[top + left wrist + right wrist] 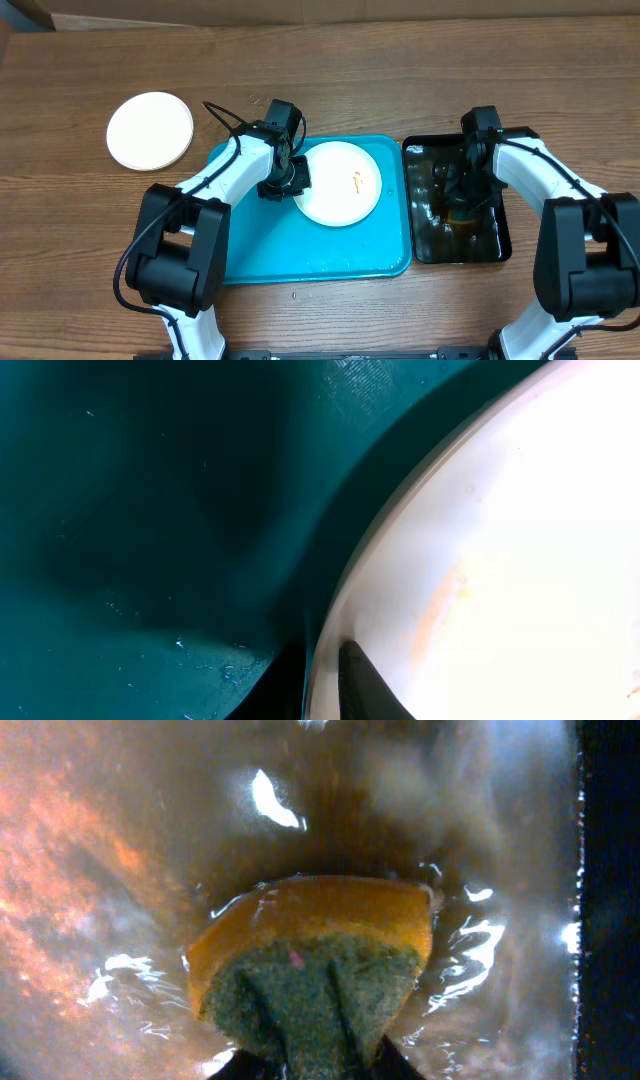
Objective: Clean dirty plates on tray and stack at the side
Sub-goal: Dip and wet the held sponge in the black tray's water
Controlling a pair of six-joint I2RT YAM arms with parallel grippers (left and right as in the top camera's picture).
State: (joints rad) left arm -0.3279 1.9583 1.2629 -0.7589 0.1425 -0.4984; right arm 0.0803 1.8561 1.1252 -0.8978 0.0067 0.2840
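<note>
Plate (340, 185) pinched at the rim, sponge (310, 950) down in the water

Over on the turquoise tray (250, 250), the left tool (322, 665) is clamped on the left edge of the white plate, one finger inside the rim, one outside. An orange smear (357, 181) sits right of the plate's centre. A second plate (150, 130) lies well apart on the worktop (350, 60), up to the left. Across in the black tray (495, 245), the right tool (320, 1060) is low over shining water (120, 870), fingers either side of the orange-and-green sponge; squeezing or just flanking it, cannot tell.
</note>
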